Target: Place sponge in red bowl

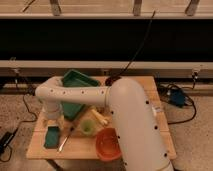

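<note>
Warm, fairly dim indoor light falls from above onto the table [80, 148]. The white arm [125, 107] over the table catches most of it, with a pale sheen along its top and shade beneath. Behind the table a wide black band stays unlit. The gripper [52, 122] hangs over the table's left end, its underside in shadow.

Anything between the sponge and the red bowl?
Yes: a slim utensil lies between the sponge and the red bowl. The gripper is just above the sponge, nothing visible between them.
</note>
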Robot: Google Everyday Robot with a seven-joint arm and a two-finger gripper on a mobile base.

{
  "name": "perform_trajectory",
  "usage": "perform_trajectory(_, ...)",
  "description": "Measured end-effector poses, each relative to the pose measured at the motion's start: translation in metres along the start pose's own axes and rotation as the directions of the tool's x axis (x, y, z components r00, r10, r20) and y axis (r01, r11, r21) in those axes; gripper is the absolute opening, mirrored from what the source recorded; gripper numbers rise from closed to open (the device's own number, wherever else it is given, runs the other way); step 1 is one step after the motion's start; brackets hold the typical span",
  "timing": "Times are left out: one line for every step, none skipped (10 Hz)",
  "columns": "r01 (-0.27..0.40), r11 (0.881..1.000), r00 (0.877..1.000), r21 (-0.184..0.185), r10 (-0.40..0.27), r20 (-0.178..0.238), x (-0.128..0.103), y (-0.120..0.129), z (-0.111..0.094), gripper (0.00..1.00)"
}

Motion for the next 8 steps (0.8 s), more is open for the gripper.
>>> perform_trajectory(0.000,1.000,1.000,-0.005,0.000,0.002,0.0001,0.0012,0.0009,0.65)
perform_trajectory(0.000,1.000,1.000,-0.012,0.000,0.002,0.0001,0.0027,0.0012,0.65)
perform_trajectory(0.003,1.000,1.000,-0.017,-0.003,0.003,-0.0011,0.0020,0.0027,0.65)
perform_trajectory(0.003,1.000,1.000,-0.021,-0.003,0.004,-0.0015,0.0023,0.0039,0.65)
perform_trajectory(0.003,1.000,1.000,-0.023,-0.003,0.004,-0.0016,0.0025,0.0044,0.65)
perform_trajectory(0.004,1.000,1.000,-0.026,-0.004,0.006,-0.0022,0.0023,0.0055,0.65)
perform_trajectory(0.005,1.000,1.000,-0.026,-0.004,0.009,-0.0025,0.0008,0.0073,0.65)
perform_trajectory(0.006,1.000,1.000,-0.029,-0.005,0.012,-0.0025,-0.0004,0.0097,0.65)
